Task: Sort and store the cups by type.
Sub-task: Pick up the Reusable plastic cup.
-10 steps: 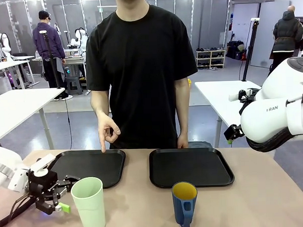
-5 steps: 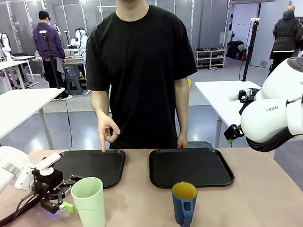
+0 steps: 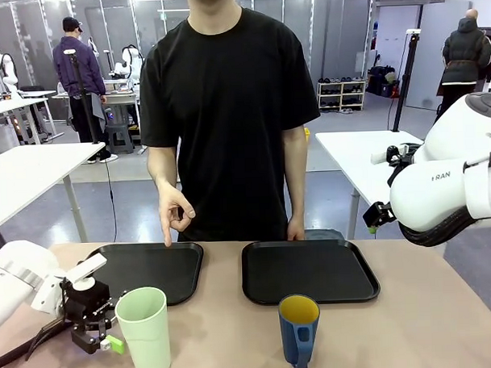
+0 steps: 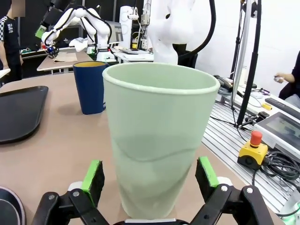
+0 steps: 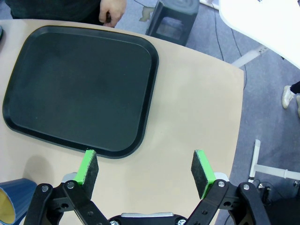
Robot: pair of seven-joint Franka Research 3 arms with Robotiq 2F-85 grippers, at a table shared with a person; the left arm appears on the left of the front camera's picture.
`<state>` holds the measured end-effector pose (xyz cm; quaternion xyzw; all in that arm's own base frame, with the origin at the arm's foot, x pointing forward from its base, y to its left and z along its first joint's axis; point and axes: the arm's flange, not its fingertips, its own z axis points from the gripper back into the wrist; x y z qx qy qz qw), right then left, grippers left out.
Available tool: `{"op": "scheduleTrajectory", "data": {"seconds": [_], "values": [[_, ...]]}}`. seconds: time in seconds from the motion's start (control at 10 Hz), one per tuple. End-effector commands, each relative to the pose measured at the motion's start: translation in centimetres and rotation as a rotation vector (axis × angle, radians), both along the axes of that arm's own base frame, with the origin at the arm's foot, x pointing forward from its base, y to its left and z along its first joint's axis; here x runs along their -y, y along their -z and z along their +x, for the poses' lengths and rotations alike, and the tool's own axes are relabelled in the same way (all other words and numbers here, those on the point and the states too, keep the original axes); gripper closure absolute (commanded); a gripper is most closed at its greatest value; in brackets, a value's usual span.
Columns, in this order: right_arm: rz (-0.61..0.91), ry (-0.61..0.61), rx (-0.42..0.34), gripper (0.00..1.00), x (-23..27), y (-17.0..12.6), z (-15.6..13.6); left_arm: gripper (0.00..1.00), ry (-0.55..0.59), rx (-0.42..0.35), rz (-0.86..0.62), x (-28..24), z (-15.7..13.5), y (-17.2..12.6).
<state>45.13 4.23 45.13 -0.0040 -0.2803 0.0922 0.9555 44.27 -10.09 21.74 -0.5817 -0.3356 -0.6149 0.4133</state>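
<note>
A pale mint-green tumbler is standing upright on the tan table, near the robot's edge and left of the middle. The left tool is sitting low at the tumbler's left side. In the left wrist view, this tool is holding its fingers wide apart, with one green pad on each side of the tumbler's lower part – framing it, not clamping it.

A dark blue mug with a yellow inside is standing upright to the right of the tumbler, well apart from it, with its handle facing the robot.

Two black trays are lying side by side at the far side of the table: the left tray and the right tray.

A person in a black shirt is standing behind the trays, with one hand pointing a finger down at the left tray's far edge.

The right arm is hanging high at the right. Its tool is holding its fingers apart above bare table, just beside the right tray's corner.
</note>
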Motion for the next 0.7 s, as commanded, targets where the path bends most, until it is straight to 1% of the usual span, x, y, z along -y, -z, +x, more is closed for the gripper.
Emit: {"op": "scheduleTrajectory", "data": {"seconds": [0.0, 0.3, 0.6], "values": [[-0.005, 0.002, 0.002, 0.00, 0.1, 0.0, 0.0, 0.00, 0.056, 0.022, -0.038, -0.3, -1.4, 2.0], [-0.005, 0.002, 0.002, 0.00, 0.1, 0.0, 0.0, 0.00, 0.105, 0.007, -0.043, 1.0, -1.9, 2.3], [-0.005, 0.002, 0.002, 0.00, 0.1, 0.0, 0.0, 0.00, 0.121, 0.010, -0.038, 2.1, -2.0, 3.0]]}}
